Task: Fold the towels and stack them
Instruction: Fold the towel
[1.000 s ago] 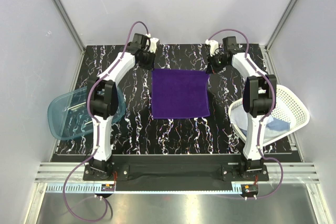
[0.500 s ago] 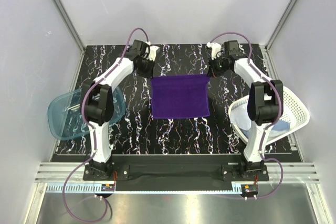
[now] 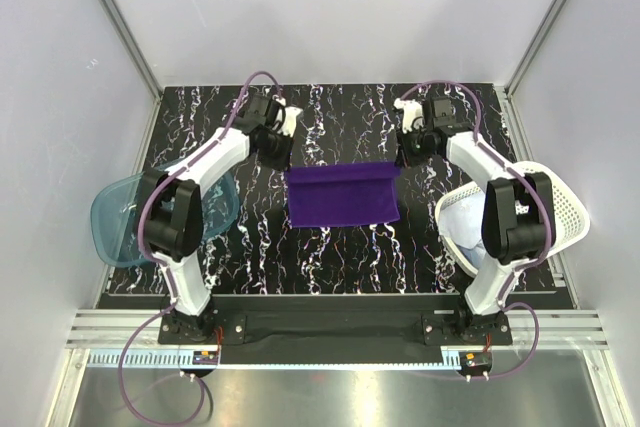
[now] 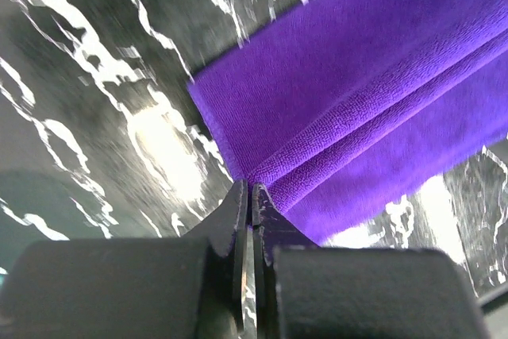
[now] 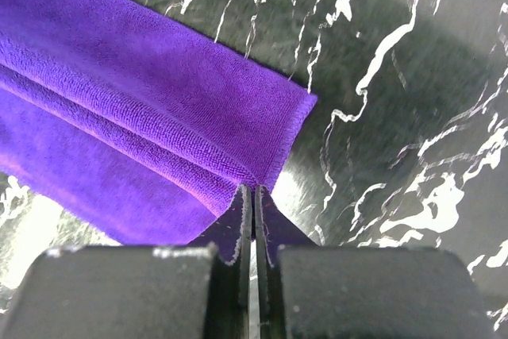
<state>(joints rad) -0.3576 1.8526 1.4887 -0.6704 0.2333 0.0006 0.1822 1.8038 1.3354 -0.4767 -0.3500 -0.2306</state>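
From above, one purple towel (image 3: 342, 199) lies at the middle of the table (image 3: 330, 247), its long axis running left to right across the table and its far edge doubled toward the near side. The left gripper (image 3: 281, 159) and right gripper (image 3: 402, 159) sit at its two far corners. One teal tub (image 3: 118, 222) hangs over the table's left edge and one white basket (image 3: 562, 205) over its right edge. In the left wrist view, the left gripper (image 4: 250, 196) is clenched on a towel (image 4: 381, 77) corner, two fold ridges running up to the right. In the right wrist view, the right gripper (image 5: 252, 196) pinches the other corner, the towel (image 5: 119, 93) ridges running up to the left.
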